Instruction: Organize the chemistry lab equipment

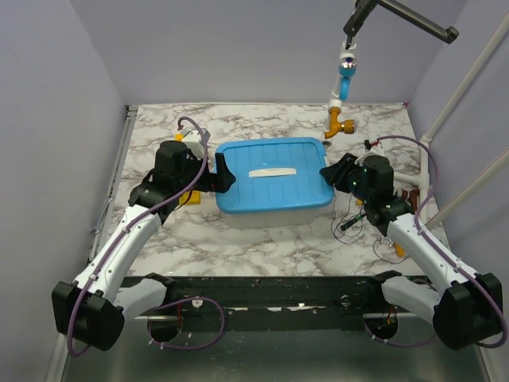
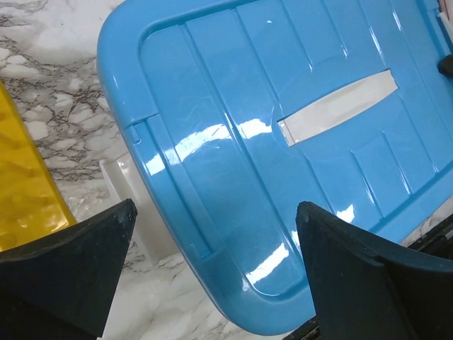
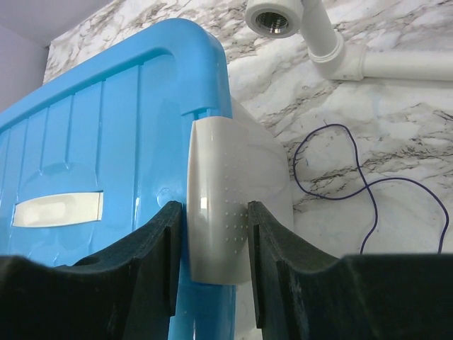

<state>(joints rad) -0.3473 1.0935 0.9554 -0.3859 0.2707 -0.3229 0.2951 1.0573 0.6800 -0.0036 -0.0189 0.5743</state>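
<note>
A clear storage bin with a blue lid stands mid-table. My left gripper hangs open at the lid's left end; in the left wrist view its jaws stand wide apart over the lid's corner, holding nothing. Beside it lies the yellow tube rack, partly under my left arm. My right gripper is at the bin's right end. Seen from the right wrist, the right gripper is shut on the white latch beside the lid.
A white pipe fitting and a thin purple cable lie right of the bin. An orange-and-white fitting under a hanging blue tube stands at the back right. Loose wires lie by my right arm.
</note>
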